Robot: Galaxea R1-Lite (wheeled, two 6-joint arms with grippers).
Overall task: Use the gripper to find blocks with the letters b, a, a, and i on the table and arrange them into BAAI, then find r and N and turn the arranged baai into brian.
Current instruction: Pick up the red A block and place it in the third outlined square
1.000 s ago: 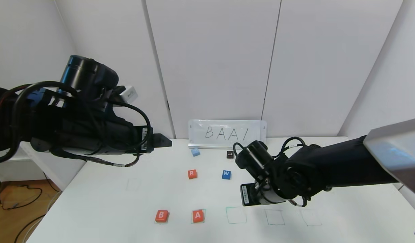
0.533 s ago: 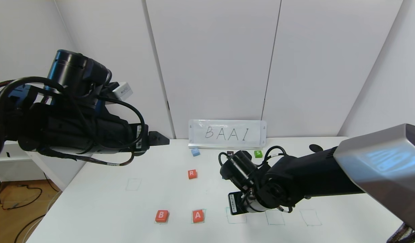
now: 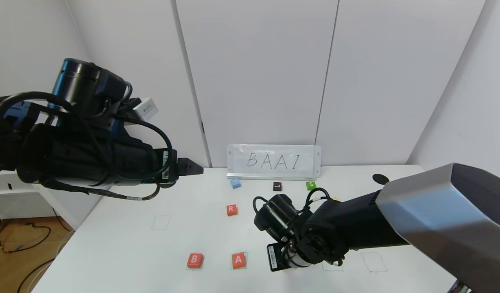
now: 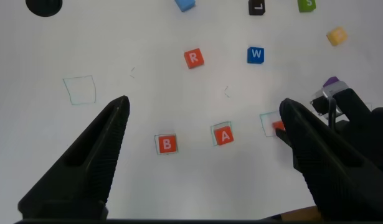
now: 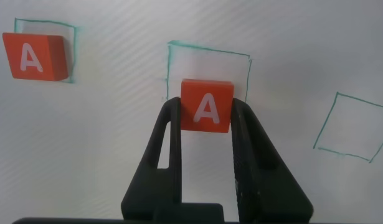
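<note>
Over third green outline [image 5: 208,62] | right gripper [image 5: 207,121] — clamped on second A block [image 5: 207,106] | left gripper [image 4: 203,134] — apart, raised

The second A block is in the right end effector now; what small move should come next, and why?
Probably lower it a little into the green square outline and then release. The right end effector is shut on the second A block, just over that outline, beside the placed A block.
</note>
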